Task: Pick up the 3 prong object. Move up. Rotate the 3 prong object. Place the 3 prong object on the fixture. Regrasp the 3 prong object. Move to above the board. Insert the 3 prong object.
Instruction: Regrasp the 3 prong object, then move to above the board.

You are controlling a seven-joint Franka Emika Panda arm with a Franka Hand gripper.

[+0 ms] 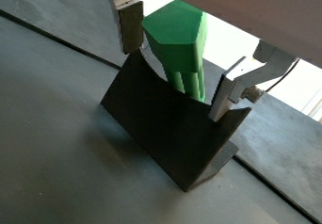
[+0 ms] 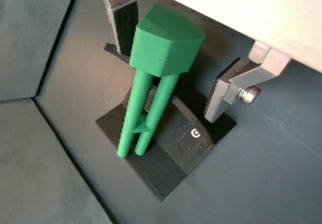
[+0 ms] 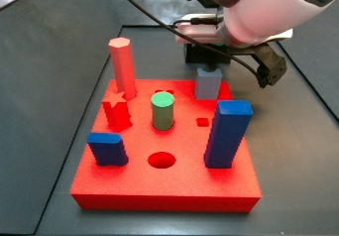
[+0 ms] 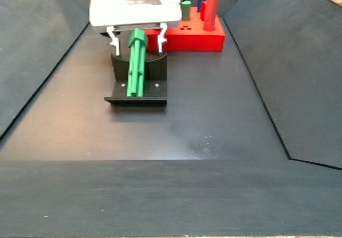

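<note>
dark grey-black notched fixture (image 4: pixel 138 87) on its base plate, nearest | long slender green three-lobed 3 prong object (image 4: pixel 138 59) stands in its notch, prongs down, head up toward gripper (image 4: pixel 135 37) | gripper fingers (image 2: pixel 232 85) spread, flanking upper end, not touching | red square board (image 4: pixel 201 34) beyond

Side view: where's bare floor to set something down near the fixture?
Bare floor runs from the fixture toward the camera and along both sides. It is crowded behind: the gripper straddles the 3 prong object, with the board close by.
</note>
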